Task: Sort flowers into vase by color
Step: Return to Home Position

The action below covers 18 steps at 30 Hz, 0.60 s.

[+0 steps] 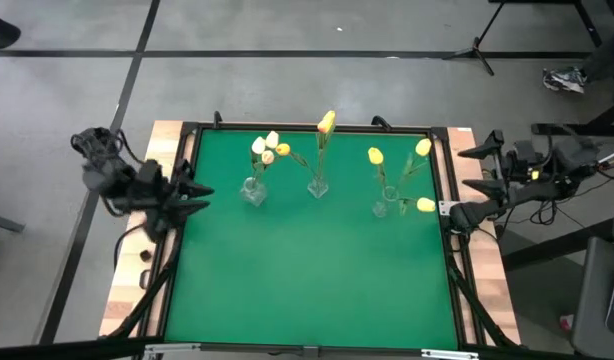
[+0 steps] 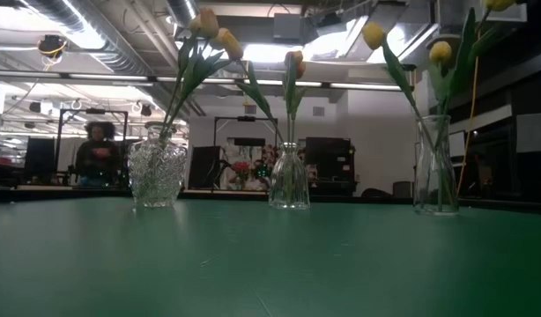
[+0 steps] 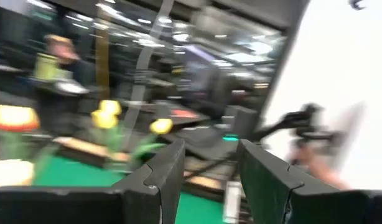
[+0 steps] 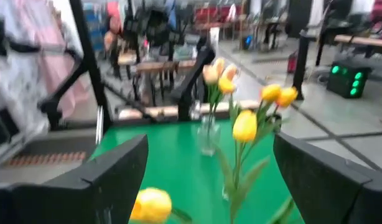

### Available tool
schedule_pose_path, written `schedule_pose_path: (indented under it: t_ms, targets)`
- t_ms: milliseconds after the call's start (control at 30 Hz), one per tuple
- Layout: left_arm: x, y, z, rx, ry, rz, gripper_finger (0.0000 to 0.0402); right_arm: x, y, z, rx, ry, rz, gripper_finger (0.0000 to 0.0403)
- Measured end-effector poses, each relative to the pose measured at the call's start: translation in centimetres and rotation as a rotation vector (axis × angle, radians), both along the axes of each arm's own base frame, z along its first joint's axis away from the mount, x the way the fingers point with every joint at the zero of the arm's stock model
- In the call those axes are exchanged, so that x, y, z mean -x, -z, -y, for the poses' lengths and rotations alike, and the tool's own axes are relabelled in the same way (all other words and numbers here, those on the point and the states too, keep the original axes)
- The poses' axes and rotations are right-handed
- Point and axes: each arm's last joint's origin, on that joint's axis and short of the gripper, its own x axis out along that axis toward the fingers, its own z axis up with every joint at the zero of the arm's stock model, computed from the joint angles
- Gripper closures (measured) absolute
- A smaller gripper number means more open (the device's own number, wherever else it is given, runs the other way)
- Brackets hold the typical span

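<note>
Three clear glass vases stand in a row on the far half of the green mat. The left vase [image 1: 253, 190] [image 2: 158, 172] holds pale tulips [image 1: 268, 148] by their stems. The middle vase [image 1: 318, 186] [image 2: 289, 176] holds orange-yellow tulips [image 1: 327, 123]. The right vase [image 1: 387, 205] [image 2: 436, 167] holds three yellow tulips [image 1: 375, 155] [image 4: 245, 124], one of which droops low toward the right [image 1: 425, 205]. My left gripper [image 1: 207, 198] [image 3: 213, 155] hovers open at the mat's left edge. My right gripper [image 1: 457, 184] [image 4: 209, 146] hovers wide open at the right edge, beside the right vase.
A black frame [image 1: 317, 128] borders the mat, with wooden table strips [image 1: 127, 290] outside it. The near half of the mat [image 1: 307, 280] carries no objects. A person [image 2: 96, 154] stands in the room beyond the table.
</note>
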Motion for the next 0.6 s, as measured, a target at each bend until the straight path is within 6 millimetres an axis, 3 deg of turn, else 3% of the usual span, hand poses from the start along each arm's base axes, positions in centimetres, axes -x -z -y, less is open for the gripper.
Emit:
schedule_pose_path:
  t_ms: [133, 267, 467, 600]
  targets:
    - [2.0, -0.4, -1.2, 0.031, 0.215, 0.053, 0.0256, 0.0, 1.1, 0.0, 0.015, 0.016, -0.053, 0.0056]
    - [3.5, -0.6, -2.0, -0.004, 0.392, 0.106, 0.0256, 0.5, 1.9, 0.2, -0.018, 0.022, 0.027, 0.0056]
    - [4.6, 0.3, -3.0, -0.077, 0.409, 0.086, 0.0256, 2.0, 3.7, 0.6, -0.074, -0.051, 0.183, 0.0056]
    - [4.6, 2.1, -2.9, -0.096, 0.408, 0.077, 0.0256, 1.2, 4.9, 0.2, -0.078, -0.065, 0.178, 0.0056]
